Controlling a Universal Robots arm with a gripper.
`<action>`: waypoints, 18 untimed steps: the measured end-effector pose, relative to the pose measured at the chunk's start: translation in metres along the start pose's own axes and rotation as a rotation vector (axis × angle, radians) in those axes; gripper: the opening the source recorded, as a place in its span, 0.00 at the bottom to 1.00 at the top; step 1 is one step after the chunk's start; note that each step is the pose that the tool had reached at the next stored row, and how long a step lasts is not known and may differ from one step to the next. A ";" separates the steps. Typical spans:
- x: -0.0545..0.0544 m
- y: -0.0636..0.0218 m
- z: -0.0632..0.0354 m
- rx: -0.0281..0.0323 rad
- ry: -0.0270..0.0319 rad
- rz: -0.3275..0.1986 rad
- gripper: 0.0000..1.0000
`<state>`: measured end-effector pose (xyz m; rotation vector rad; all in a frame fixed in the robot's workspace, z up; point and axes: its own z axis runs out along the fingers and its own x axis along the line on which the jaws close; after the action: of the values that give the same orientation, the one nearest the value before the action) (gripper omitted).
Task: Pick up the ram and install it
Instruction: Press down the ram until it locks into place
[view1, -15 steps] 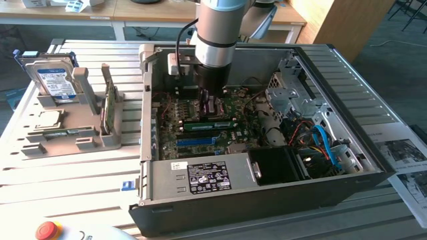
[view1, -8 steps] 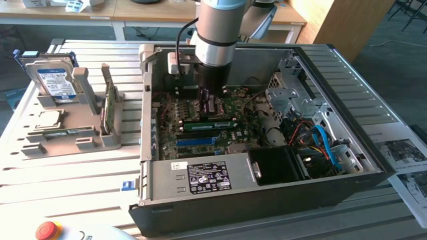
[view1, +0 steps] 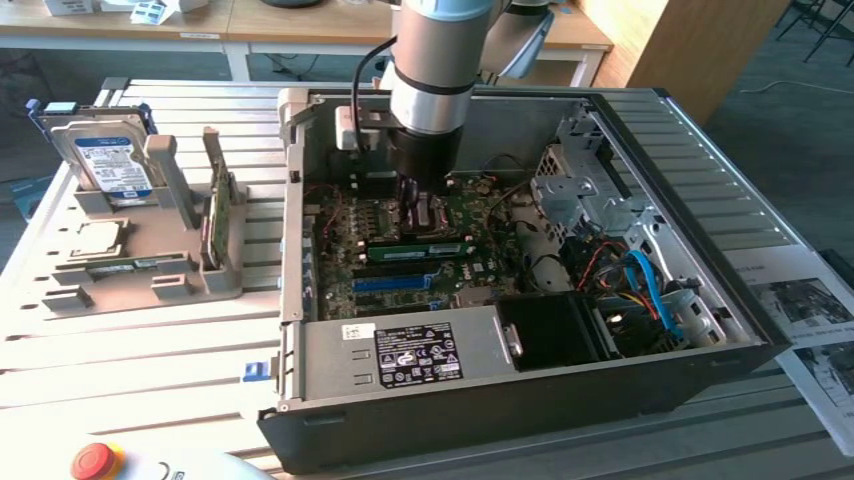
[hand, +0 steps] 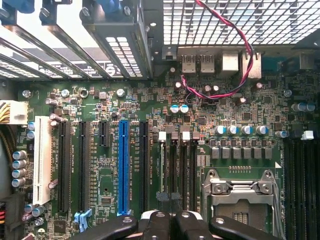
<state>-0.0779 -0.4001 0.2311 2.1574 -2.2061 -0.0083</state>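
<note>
Motherboard (hand: 150, 150) lies inside case (view1: 694, 300) on slatted table (view1: 134, 350).

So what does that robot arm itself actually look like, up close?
The arm is a thick, silver-grey metal tube with a pale blue-grey joint cover behind it. Lower down comes a bright ring, then a black cylindrical section. A black cable runs down its side. The tool is black, with rounded, glossy fingers and curved outer links.

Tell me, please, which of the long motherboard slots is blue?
The blue slot is the only one, flanked by black slots on both sides; the white slot stands farther off.
</note>
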 end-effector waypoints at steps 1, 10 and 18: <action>0.000 0.0001 0.0003 0.0006 0.0000 0.000 0.11; 0.000 0.0012 0.0027 0.0048 -0.0001 0.000 0.11; 0.000 0.0021 0.0062 0.0088 -0.0001 0.000 0.11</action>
<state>-0.0802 -0.4003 0.2249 2.1615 -2.2108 0.0012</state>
